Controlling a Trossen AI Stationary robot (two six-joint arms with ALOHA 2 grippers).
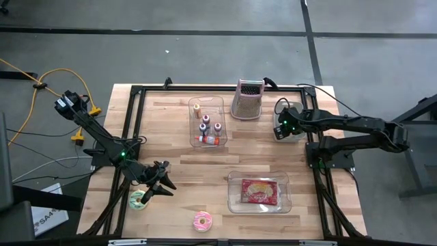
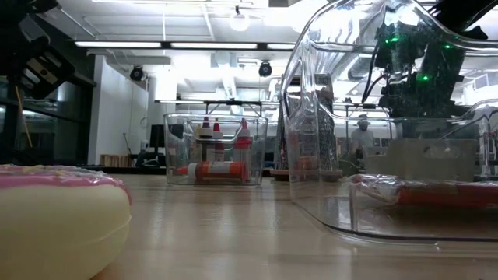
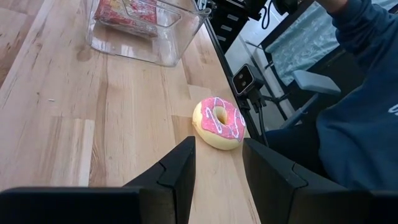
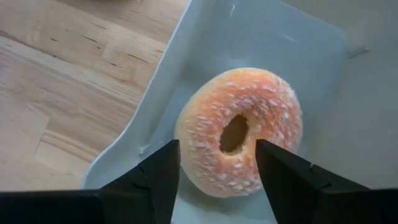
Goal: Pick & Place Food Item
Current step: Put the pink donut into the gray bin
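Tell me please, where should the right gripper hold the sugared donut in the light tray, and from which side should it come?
Judging from the right wrist view, grip across one side of the ring, coming from above. The sugared donut leans against the light tray wall, and the right gripper already hangs over it, open, one finger beside the hole.

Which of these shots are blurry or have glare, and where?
Low view: the pink doughnut at the lens is soft and oversized, the clear bin wall bends the room behind it, and ceiling lights blow out. Left wrist view: the same doughnut is sharp, the sleeve softer. Right wrist view: the orange doughnut is slightly soft. High view: evenly lit.
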